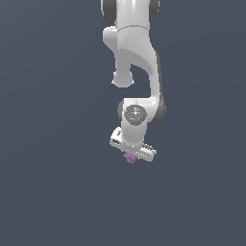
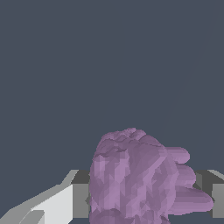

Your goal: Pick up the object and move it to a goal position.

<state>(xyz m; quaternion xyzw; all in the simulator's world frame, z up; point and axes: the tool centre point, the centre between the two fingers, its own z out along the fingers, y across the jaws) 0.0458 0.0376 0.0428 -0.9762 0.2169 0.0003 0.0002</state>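
The object is a small lumpy purple-lilac cluster (image 1: 129, 157), just under the white gripper (image 1: 130, 154) in the exterior view. In the wrist view the cluster (image 2: 135, 179) fills the space between the two fingers (image 2: 81, 199), which press on it from both sides. The gripper is shut on the cluster. The white arm hangs down from above, its hand tilted. I cannot tell whether the cluster rests on the surface or is held clear of it.
A plain dark blue-grey ground (image 1: 48, 192) fills both views around the arm. No other objects or edges show.
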